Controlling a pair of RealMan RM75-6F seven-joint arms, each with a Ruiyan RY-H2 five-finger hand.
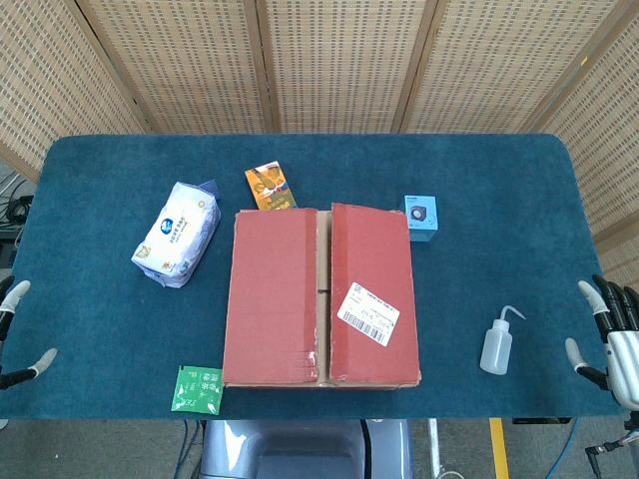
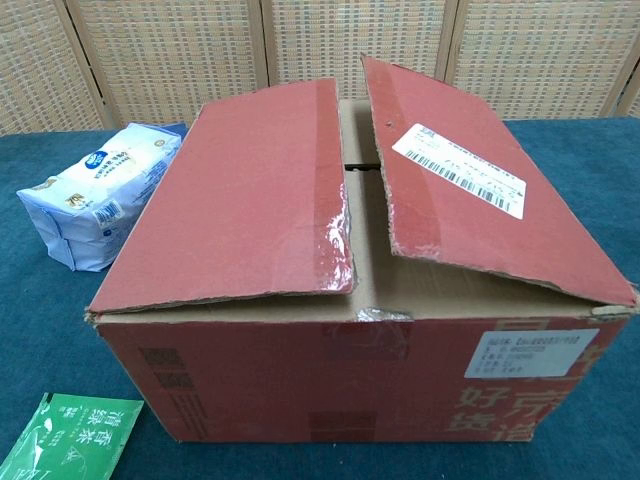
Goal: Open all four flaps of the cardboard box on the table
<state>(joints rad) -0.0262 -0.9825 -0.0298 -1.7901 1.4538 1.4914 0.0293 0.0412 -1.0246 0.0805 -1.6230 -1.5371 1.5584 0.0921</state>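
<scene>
While the cardboard box (image 1: pixel 319 295) sits mid-bench with both top flaps (image 2: pixel 240 195) only slightly lifted and the inner ones hidden, no flap looks opened yet, left hand (image 1: pixel 18 334) and right hand (image 1: pixel 611 334) released, empty, at the bench (image 1: pixel 499 220) edges.

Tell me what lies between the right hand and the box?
In the head view, only a squeeze bottle stands between the right hand and the box.
</scene>
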